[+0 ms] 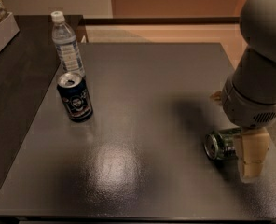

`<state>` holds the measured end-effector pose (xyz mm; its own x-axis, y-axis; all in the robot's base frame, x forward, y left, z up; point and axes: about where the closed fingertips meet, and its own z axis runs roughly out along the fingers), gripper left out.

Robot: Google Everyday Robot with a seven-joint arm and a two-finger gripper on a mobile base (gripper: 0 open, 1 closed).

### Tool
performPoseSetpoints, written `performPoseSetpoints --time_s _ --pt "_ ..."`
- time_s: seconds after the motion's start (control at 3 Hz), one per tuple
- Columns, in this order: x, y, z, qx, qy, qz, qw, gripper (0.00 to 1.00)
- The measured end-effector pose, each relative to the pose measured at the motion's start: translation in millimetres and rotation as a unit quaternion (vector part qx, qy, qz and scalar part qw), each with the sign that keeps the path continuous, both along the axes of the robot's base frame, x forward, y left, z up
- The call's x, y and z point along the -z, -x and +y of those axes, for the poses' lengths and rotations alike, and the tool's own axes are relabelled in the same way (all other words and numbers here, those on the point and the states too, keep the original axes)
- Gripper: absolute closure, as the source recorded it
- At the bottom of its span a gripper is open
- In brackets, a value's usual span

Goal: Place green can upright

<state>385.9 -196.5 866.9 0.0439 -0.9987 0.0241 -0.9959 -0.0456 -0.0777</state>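
Green can down on its side, rt part of the dark table, close to the front-rt edge, silver top w/ pull-tab facing left. Gripper sits right at the can's base end, covering that end; the arm's big grey body looms above. Clamped or loose? Can't tell from this angle. Well apart, over on the left: dark blue can upright, opening on top, and just behind it a clear water bottle, white cap, also standing.
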Motion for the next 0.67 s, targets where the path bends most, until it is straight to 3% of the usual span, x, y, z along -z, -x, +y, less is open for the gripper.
performPoseSetpoints --time_s 0.67 --pt "17.6 2.7 -6.9 0.016 0.007 0.017 0.9997 0.0"
